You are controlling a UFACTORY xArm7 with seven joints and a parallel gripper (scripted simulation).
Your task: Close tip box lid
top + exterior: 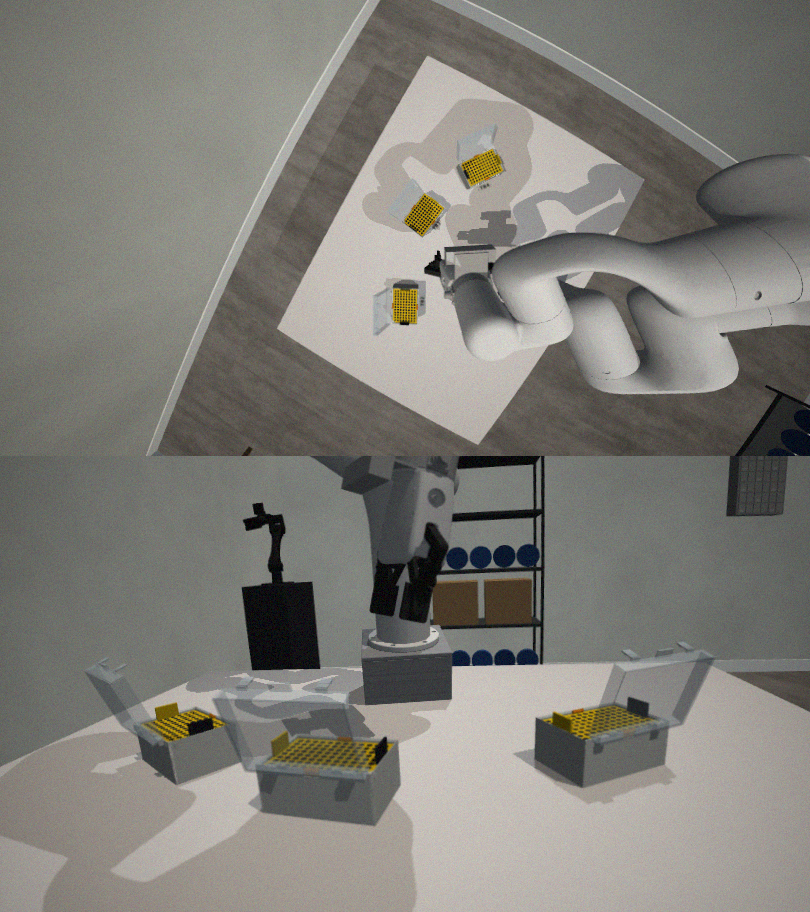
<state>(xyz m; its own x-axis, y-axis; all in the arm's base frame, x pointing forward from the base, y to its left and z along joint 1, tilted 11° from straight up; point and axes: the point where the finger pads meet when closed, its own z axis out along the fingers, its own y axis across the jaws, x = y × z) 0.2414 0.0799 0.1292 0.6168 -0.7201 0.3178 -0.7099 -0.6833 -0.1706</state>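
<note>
Three grey tip boxes with yellow tip racks stand flat on the white bench top [408, 385] [510, 824]. All three clear lids are raised open. One box [480, 167] [184, 742] is farthest from the other camera. One box [423, 214] [328, 781] is in the middle. One box [404, 304] [605, 746] stands apart. Their labels are too small to read, so I cannot tell which is TB1. My gripper [434, 266] [396, 613] is open and empty. It hangs high above the bench between the middle box and the lone box, touching nothing.
The arm's grey pedestal [405, 674] stands at the back of the bench. Behind it are a black stand [280, 624] and a shelf rack [538, 569] with brown boxes and blue discs. Wooden floor [272, 294] surrounds the bench.
</note>
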